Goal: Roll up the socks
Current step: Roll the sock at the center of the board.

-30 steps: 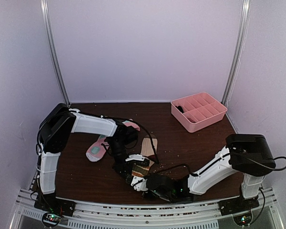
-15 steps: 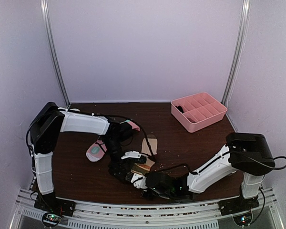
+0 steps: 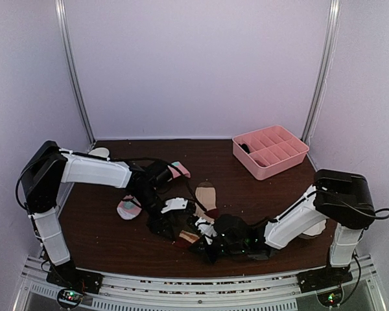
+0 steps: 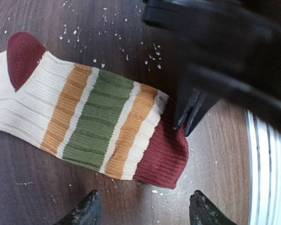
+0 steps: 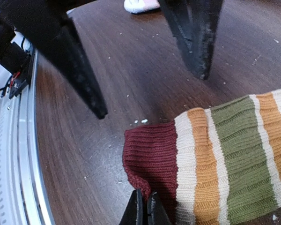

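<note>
The beige sock (image 4: 98,122), with a maroon cuff and toe and orange and green stripes, lies stretched flat on the dark wooden table (image 3: 246,194). My right gripper (image 5: 145,206) is shut on the edge of its maroon cuff (image 5: 152,154). My left gripper (image 4: 145,213) hangs open just past that cuff, its fingertips (image 4: 91,211) apart with only bare table between them. From above, the two grippers, left (image 3: 172,223) and right (image 3: 199,236), meet at the near end of the beige sock (image 3: 207,194). The pink and mint sock (image 3: 129,207) lies to the left, partly hidden under the left arm.
A pink divided tray (image 3: 270,150) stands at the back right. The metal rail (image 4: 267,178) of the table's near edge runs close to both grippers. White crumbs are scattered on the wood around the sock.
My left gripper has opened, let go of the beige sock and risen a little. The right gripper has shut on the cuff. The sock now lies stretched out longer.
</note>
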### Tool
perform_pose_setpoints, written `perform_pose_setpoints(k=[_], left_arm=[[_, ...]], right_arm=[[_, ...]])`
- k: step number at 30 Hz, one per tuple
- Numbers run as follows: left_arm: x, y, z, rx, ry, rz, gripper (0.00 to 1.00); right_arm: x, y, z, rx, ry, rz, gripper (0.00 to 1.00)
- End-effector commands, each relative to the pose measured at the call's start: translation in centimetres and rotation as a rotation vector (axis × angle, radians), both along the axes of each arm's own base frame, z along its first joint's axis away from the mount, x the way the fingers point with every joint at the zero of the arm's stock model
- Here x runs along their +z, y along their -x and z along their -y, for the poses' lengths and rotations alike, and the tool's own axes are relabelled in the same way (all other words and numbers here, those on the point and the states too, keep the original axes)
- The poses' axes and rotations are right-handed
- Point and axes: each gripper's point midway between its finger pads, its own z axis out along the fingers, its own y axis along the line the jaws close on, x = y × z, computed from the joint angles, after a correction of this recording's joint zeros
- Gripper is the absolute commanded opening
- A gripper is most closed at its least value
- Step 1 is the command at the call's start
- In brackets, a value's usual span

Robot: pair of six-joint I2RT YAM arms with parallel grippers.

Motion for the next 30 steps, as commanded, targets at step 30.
perform_pose_setpoints(k=[30], left_arm=[[-1.4,1.4,3.7,-0.157,0.117,0.247,0.58]], right_arm=[[-3.1,-1.1,3.3,-0.16,-0.208,-0.561,0.0]])
